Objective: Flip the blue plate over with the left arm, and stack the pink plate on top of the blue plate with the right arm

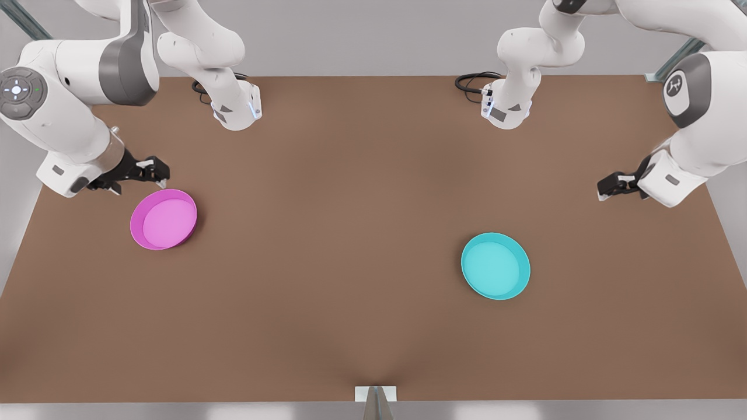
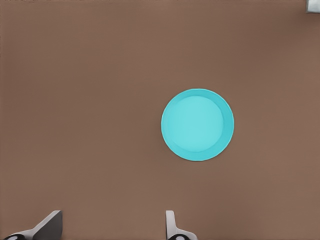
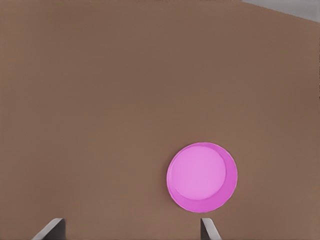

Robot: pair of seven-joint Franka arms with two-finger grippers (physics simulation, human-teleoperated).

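Observation:
The blue plate (image 1: 495, 266) (image 2: 197, 124) rests open side up on the brown table (image 1: 350, 233), toward the front view's right. My left gripper (image 1: 607, 188) (image 2: 112, 225) hovers behind it near the table's right edge, open and holding nothing. The pink plate (image 1: 163, 219) (image 3: 201, 177) also lies open side up, at the front view's left. Just behind the pink plate is my right gripper (image 1: 154, 169) (image 3: 132, 227), open with nothing between its fingers. Neither gripper touches a plate.
Both arm bases (image 1: 236, 111) (image 1: 506, 108) stand at the table's back edge with black cables (image 1: 473, 81) beside them. A small white bracket (image 1: 376, 394) sits at the middle of the front edge. Bare tabletop stretches between the two plates.

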